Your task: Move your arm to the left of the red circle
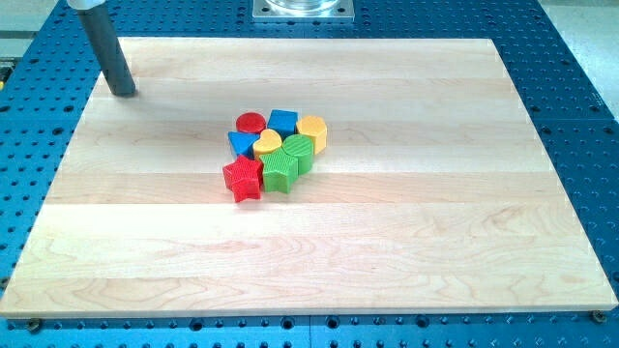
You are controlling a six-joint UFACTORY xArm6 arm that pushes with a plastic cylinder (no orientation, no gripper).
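Observation:
The red circle lies at the top left of a tight cluster of blocks near the board's middle. My rod comes down from the view's top left, and my tip rests on the board near its top left corner, far to the left of the red circle and a little higher in the view. It touches no block.
The cluster also holds a blue cube, a yellow hexagon, a blue triangle, a yellow heart, a green round block, a green star and a red star. The wooden board lies on a blue perforated table.

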